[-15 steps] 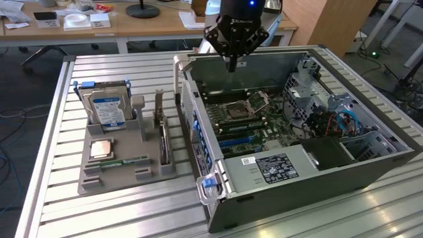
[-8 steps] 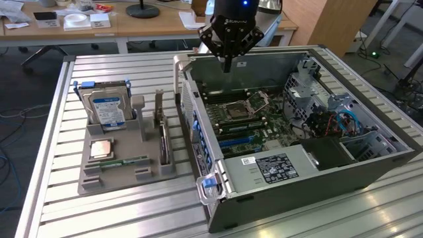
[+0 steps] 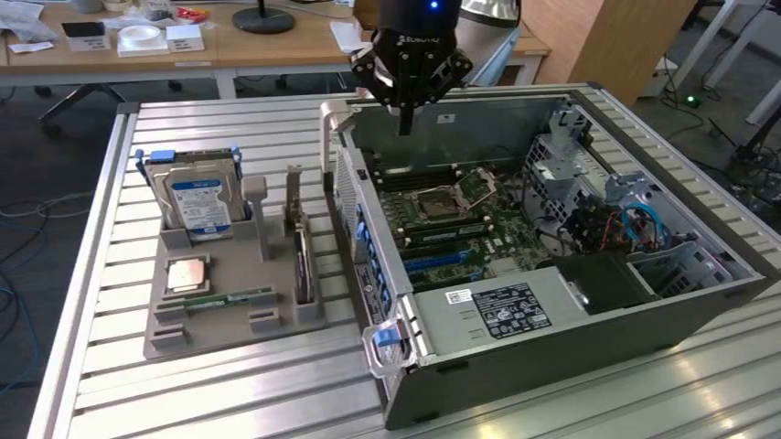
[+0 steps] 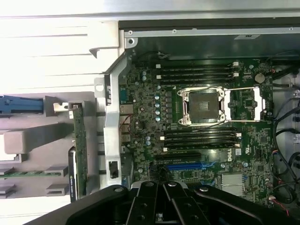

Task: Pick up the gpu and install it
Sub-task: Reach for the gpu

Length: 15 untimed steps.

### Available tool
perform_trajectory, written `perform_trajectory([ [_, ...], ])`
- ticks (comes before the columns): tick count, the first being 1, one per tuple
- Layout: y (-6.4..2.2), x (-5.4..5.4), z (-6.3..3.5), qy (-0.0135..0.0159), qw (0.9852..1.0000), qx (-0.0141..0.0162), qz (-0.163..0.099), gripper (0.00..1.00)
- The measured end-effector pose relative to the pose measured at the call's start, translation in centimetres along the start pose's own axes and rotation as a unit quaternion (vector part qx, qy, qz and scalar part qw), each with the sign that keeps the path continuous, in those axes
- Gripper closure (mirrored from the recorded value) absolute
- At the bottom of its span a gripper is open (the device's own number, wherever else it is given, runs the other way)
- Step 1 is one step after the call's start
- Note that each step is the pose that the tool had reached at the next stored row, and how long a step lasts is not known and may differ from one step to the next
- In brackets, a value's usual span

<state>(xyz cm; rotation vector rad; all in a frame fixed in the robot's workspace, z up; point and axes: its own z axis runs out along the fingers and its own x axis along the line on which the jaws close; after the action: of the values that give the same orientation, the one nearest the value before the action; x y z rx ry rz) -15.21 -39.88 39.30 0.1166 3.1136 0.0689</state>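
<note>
One clenched pincer [image 3: 404, 126] hovers over the case [image 3: 550, 322] on a slatted table [image 3: 219, 389]; desks [image 3: 274, 48] behind.

Carrying everything on a silvery metal table [image 3: 244, 389] of long ribbed slats, edged by a raised rim. Resting directly on those slats, toward the exterior view's left: a flat grey plastic holder [image 3: 226, 325] with upright slots and shallow pockets, sitting square to the ribs and well inside the rim. Standing just beside that holder, toward the exterior view's right: a large grey computer case [image 3: 586, 343], lying on one side with the open side facing up and taking up most of that half of the table. Not showing clearly whether holder and case are touching. Showing bare slats along the near edge, in front of both.
</note>
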Motion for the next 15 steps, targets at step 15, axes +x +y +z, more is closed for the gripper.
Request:
perform_trajectory([
  [15,-0.14,1.8,-0.04,0.0,1.0,0.0,0.0,0.89],
])
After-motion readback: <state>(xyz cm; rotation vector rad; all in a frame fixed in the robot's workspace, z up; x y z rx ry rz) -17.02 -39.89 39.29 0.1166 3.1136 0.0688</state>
